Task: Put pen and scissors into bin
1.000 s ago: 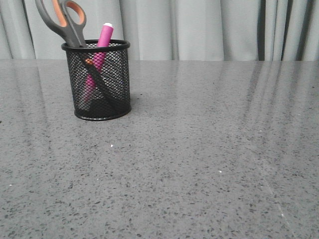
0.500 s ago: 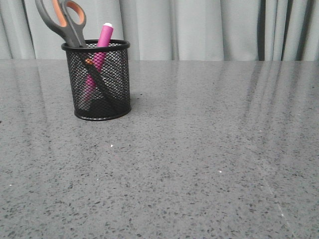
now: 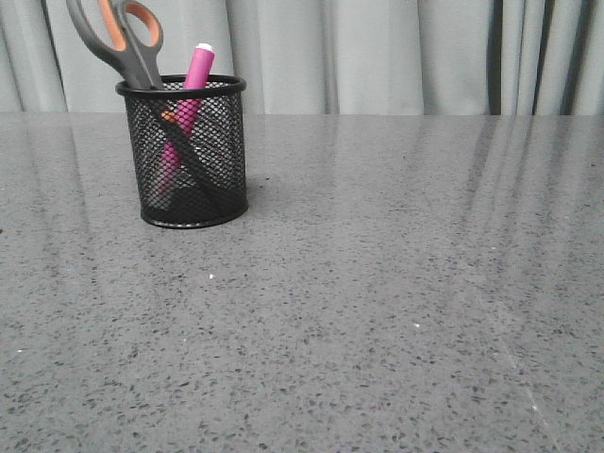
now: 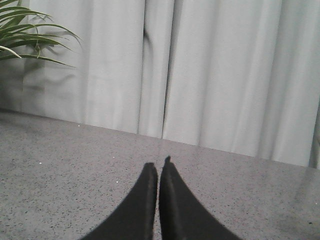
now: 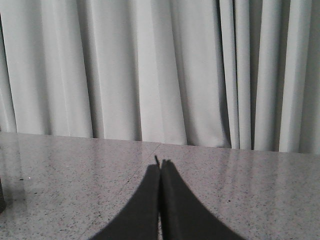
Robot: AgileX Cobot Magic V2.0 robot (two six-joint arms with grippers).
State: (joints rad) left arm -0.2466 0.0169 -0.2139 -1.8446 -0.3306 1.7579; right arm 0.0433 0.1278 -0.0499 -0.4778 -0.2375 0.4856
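The black mesh bin (image 3: pixel 192 156) stands at the far left of the table in the front view. Inside it the pink pen (image 3: pixel 198 71) leans with its white tip above the rim. The scissors (image 3: pixel 123 38) stand blades down in the bin, their grey and orange handles sticking out to the left. Neither arm shows in the front view. My left gripper (image 4: pixel 158 166) is shut with nothing in it, well above bare table. Likewise my right gripper (image 5: pixel 160 164) is shut and holds nothing.
A grey speckled table (image 3: pixel 377 283) runs back to a pale curtain (image 3: pixel 377 57). A green plant (image 4: pixel 20 30) shows at the edge of the left wrist view. A dark object edge (image 5: pixel 1 200) sits at the border of the right wrist view.
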